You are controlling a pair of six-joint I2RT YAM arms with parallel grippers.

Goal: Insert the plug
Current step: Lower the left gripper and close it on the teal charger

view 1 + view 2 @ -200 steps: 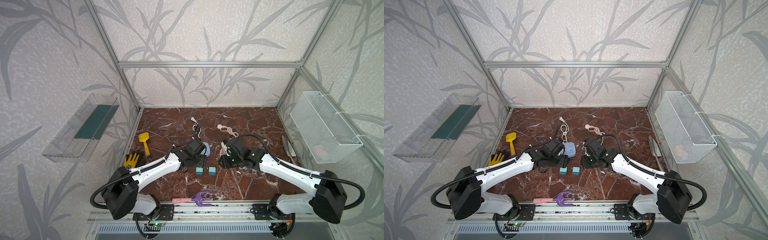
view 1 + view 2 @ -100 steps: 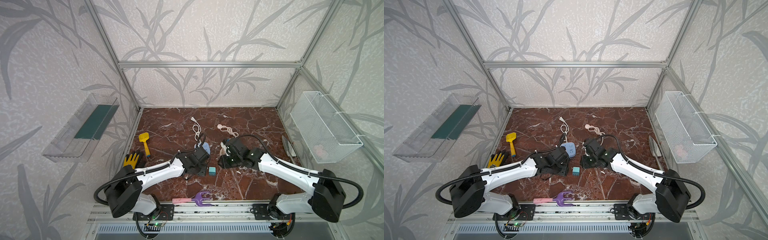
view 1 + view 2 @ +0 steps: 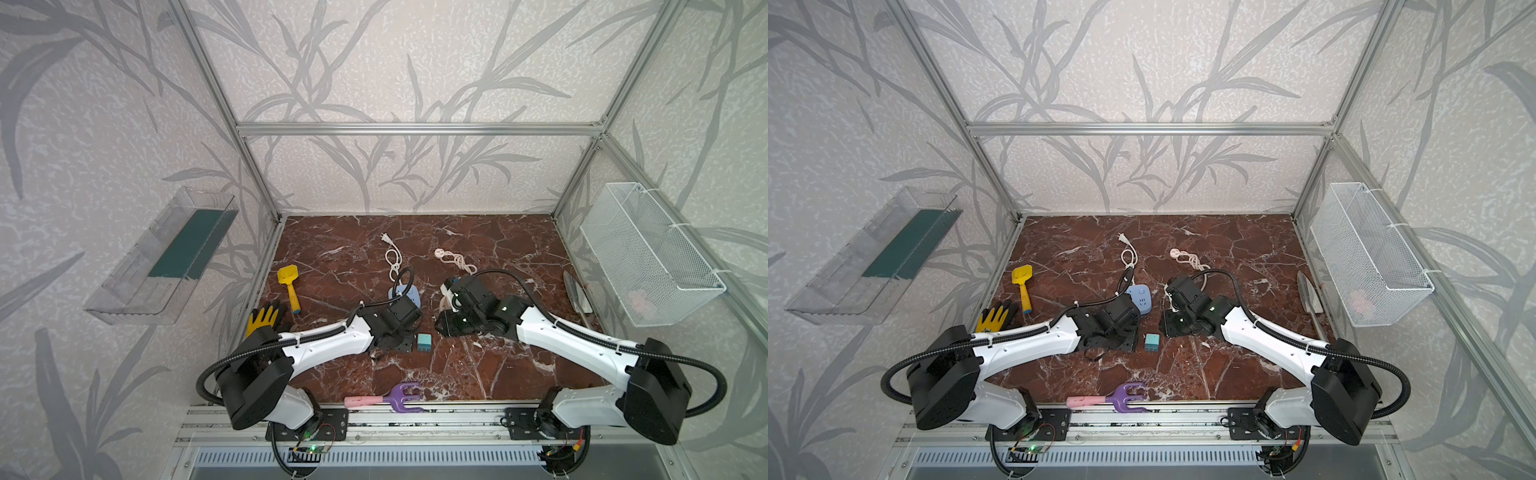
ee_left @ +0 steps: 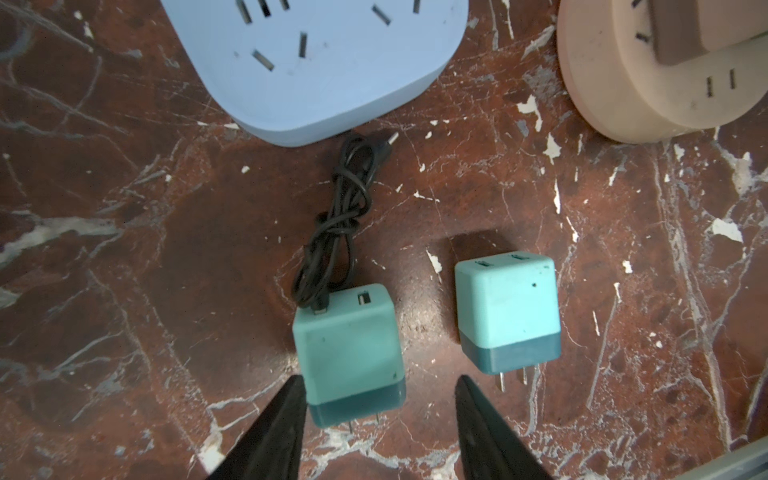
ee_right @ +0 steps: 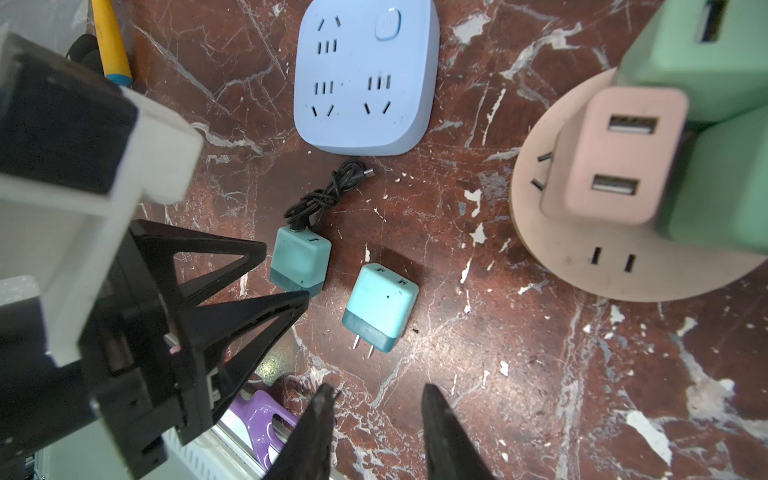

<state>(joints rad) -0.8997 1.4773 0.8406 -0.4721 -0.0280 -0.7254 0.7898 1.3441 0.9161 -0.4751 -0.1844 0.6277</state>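
Two teal plugs lie on the marble floor with their prongs toward the front. The one with a knotted black cable (image 4: 349, 353) (image 5: 300, 262) sits between the fingers of my left gripper (image 4: 378, 380). The jaws are open; one finger (image 4: 291, 399) touches the plug's side and the other stands clear of it. In both top views this gripper hides that plug. The second teal plug (image 4: 507, 311) (image 3: 424, 342) (image 3: 1152, 343) lies free beside it. The blue socket block (image 4: 316, 62) (image 5: 365, 79) (image 3: 405, 296) lies just beyond. My right gripper (image 5: 378, 392) hovers open and empty near the free plug.
A round pink socket (image 5: 582, 266) carries a pink adapter (image 5: 615, 153) and green ones. A purple rake (image 3: 390, 400) lies at the front edge, a yellow shovel (image 3: 289, 282) and glove (image 3: 264, 318) at the left. Wire basket (image 3: 648, 253) on the right wall.
My left gripper has moved toward the front and come down over the cabled teal plug, hiding it in the top views, and its jaws have narrowed. The right arm has barely moved.
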